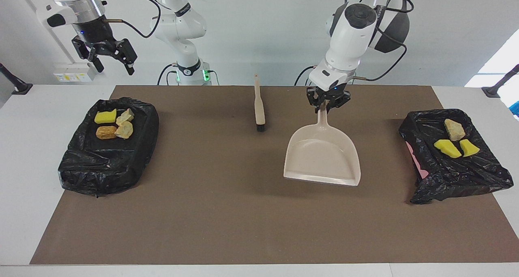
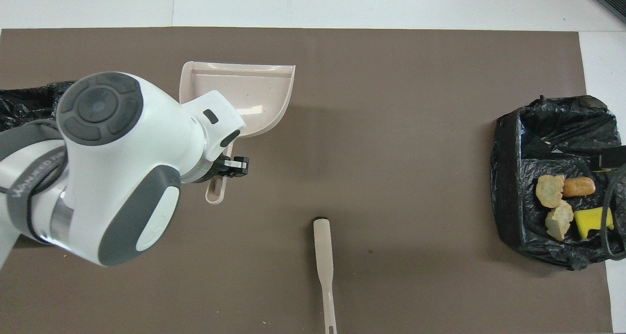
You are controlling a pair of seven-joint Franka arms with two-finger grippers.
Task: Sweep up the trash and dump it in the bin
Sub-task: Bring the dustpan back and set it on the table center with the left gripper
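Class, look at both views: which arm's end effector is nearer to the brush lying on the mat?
Left. The left end effector, shut on the dustpan handle, is nearer to the brush. The right end effector, open, hangs above the bin at its own end.

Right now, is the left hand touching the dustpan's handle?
Touching. The facing view shows the left hand shut on the dustpan at its handle's upper part, with no gap; the overhead view shows the handle's end sticking out beneath the hand.
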